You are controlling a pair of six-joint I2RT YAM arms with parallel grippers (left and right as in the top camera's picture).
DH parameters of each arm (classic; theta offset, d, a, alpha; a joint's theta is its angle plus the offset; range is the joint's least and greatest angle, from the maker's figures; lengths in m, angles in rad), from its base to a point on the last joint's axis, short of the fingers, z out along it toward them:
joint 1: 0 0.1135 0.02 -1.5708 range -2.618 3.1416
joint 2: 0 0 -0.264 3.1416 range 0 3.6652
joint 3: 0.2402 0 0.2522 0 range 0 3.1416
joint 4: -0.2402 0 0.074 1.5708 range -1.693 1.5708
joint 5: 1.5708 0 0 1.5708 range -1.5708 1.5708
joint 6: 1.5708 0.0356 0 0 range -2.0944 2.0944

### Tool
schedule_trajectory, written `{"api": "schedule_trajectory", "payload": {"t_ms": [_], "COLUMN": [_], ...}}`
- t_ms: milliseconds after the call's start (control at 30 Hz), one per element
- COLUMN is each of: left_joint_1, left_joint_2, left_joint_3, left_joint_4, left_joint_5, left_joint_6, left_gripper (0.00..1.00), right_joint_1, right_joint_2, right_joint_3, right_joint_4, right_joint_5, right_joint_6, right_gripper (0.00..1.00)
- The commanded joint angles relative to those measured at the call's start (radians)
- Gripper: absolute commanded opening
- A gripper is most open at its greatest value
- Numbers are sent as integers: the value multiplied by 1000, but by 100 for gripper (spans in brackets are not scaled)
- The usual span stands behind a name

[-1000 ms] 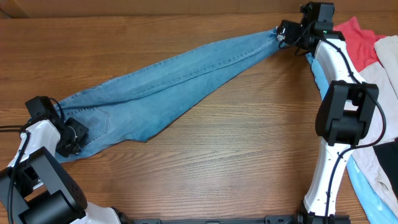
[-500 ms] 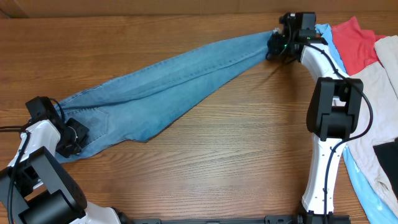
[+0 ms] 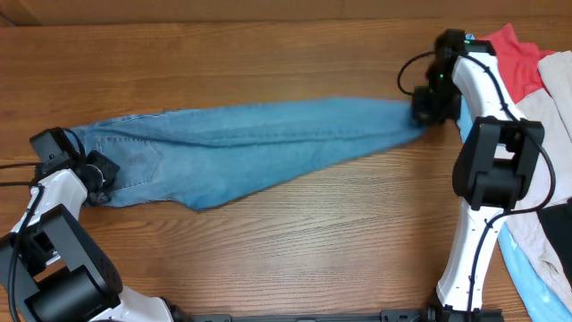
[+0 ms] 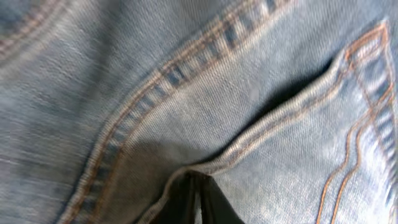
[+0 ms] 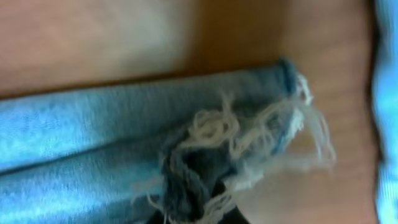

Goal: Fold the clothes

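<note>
Item: denim jeans [image 3: 259,148], stretched lengthwise across the wooden table [image 3: 295,259]. Held: left gripper [image 3: 95,171] pinching the waist by the back pocket; right gripper [image 3: 424,111] pinching the frayed hems (other garments [image 3: 527,67] heaped beyond). Step: straightening. Next, likely: carry hems toward waist, grips kept.

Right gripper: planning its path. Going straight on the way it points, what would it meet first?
The frayed hem of the jeans, which the right gripper is pinching; beyond, probably the table.
</note>
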Motion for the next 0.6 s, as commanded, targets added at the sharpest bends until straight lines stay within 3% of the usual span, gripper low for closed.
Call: {"api": "schedule_trajectory", "payload": {"t_ms": [0,267,333,367,433,567], "left_joint_1": [-1,1,-1,-1,-1,-1], "left_joint_2": [12,13,13,13,13,13], "left_joint_3": [20,115,166,195,225,294], "left_joint_4": [50,4,-57,-109,-171,-344], "left_joint_5": [2,-4,-4,4,13,122], "left_joint_6": [52,95,140,153,159,163], "left_gripper": [11,11,11,13,13,16], "right_joint_1": [-8,-9,-9,-9,-13,-59], "right_joint_2": [-24,-24,-24,-24,-27,-87], "right_joint_3": [-31,-31,-31,-30,-23,13], "right_joint_4": [-159,-341,-322,-307,-301,-303], "right_joint_5": [46,47,47,48,54,53], "right_joint_6": [33,59,59,59,59,67], "right_gripper": [4,4,11,20,30,33]}}
